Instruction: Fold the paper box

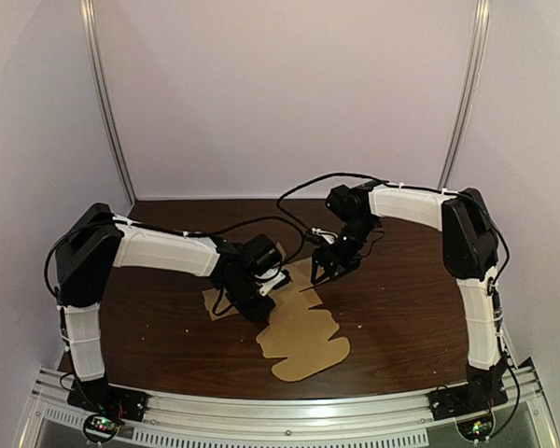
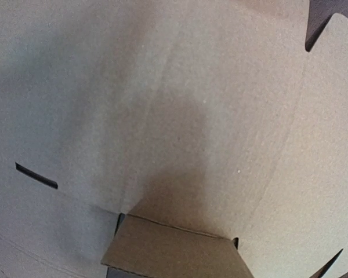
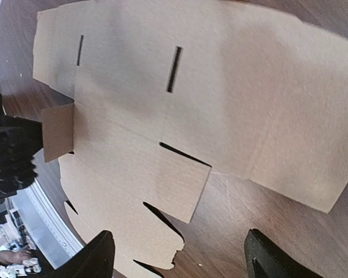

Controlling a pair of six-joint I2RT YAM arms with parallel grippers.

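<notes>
The flat brown cardboard box blank (image 1: 303, 336) lies unfolded on the dark wooden table (image 1: 401, 308). My left gripper (image 1: 252, 297) hangs low over its left part. In the left wrist view the cardboard (image 2: 162, 116) fills the frame, and a small flap (image 2: 174, 252) raised at the bottom edge hides my fingers. My right gripper (image 3: 182, 258) is open above the blank's far edge, near a square side flap (image 3: 177, 179). Nothing lies between its fingers (image 3: 98, 255). In that view the left gripper (image 3: 11, 156) sits beside the small raised flap (image 3: 58, 132).
The blank has narrow slots (image 3: 174, 68) and notched tabs along its edge. Bare wood (image 3: 267, 202) shows beside the square flap. White walls and two metal poles (image 1: 107, 103) stand behind the table. The arm bases sit on the rail (image 1: 280, 411) at the near edge.
</notes>
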